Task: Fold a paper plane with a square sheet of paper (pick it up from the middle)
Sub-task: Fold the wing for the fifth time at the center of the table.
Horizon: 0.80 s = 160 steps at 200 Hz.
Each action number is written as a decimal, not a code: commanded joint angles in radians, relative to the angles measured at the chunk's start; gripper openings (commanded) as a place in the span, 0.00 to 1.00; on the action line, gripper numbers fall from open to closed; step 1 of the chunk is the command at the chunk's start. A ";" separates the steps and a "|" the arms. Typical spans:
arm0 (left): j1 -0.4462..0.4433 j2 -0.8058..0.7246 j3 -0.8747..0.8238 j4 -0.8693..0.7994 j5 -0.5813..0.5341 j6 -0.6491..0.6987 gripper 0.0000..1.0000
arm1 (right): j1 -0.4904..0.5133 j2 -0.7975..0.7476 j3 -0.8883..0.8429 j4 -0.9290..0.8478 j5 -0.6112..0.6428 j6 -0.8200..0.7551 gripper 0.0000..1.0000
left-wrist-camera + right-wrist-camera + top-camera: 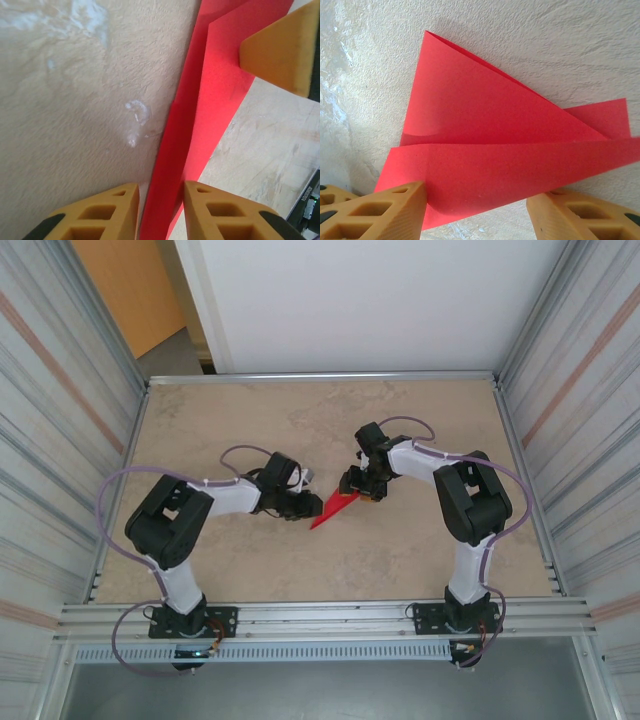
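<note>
Half-folded paper plane [333,508] flat on the table [250,420], just right of centre in the top view, narrow nose aimed lower left, broad tail upper right, lying between the two grippers.

Left gripper [161,215] at the nose end, fingers a small gap apart with the red strip running between them. Not pressed together, no pinch to be made out. Right gripper [475,215] spread wide across the tail end, a loose band of paper bowing up between its fingers, nothing clamped.

Probably a wing fold in hand, creases not yet set.

To do it well:
- Pin the nose with the left gripper first, to stop any sliding on the smooth table.
- Bring the raised flap over with the right gripper slowly, edge laid along the centre line.
- Press from the nose outward along the crease, not from the tail, to avoid a skewed wing.
- Go gently: thin paper, likely to buckle under a sideways push.

From the right wrist: the layering laid bare, with a triangular flap lifted off the table, shadow beneath it, and a further layer peeking out at the right edge. From the left wrist: a stepped edge of two layers down the length, plus a fingertip [280,47] of the right gripper over the paper at upper right. From above: none of that layering, just a flat red sliver, but the placing of both arms around it plain to read.
</note>
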 commanded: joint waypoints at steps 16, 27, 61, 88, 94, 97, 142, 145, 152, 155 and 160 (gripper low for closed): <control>-0.012 -0.115 0.020 -0.062 -0.097 -0.013 0.31 | 0.026 0.153 -0.069 0.076 0.066 0.004 0.57; -0.026 -0.121 0.021 -0.058 -0.100 -0.021 0.30 | 0.025 0.152 -0.070 0.078 0.065 0.008 0.57; -0.057 -0.111 0.035 -0.022 -0.075 -0.051 0.26 | 0.024 0.160 -0.068 0.078 0.064 0.010 0.57; -0.070 -0.066 0.045 0.043 -0.016 -0.089 0.22 | 0.024 0.163 -0.066 0.074 0.064 0.011 0.57; -0.071 -0.051 0.049 0.054 -0.008 -0.097 0.21 | 0.024 0.163 -0.066 0.075 0.064 0.011 0.57; -0.073 -0.045 0.050 0.058 -0.003 -0.100 0.20 | 0.024 0.165 -0.065 0.075 0.064 0.012 0.57; -0.077 0.019 0.077 0.069 0.004 -0.121 0.18 | 0.022 0.168 -0.063 0.073 0.059 0.017 0.57; -0.077 0.022 0.077 0.069 0.004 -0.120 0.18 | 0.022 0.169 -0.063 0.072 0.059 0.017 0.57; -0.077 0.030 0.083 0.065 0.002 -0.121 0.17 | 0.022 0.170 -0.063 0.069 0.059 0.016 0.56; -0.077 0.034 0.085 0.063 0.001 -0.121 0.17 | 0.022 0.172 -0.063 0.069 0.060 0.016 0.56; -0.078 0.040 0.087 0.060 0.000 -0.119 0.17 | 0.022 0.172 -0.063 0.068 0.059 0.016 0.56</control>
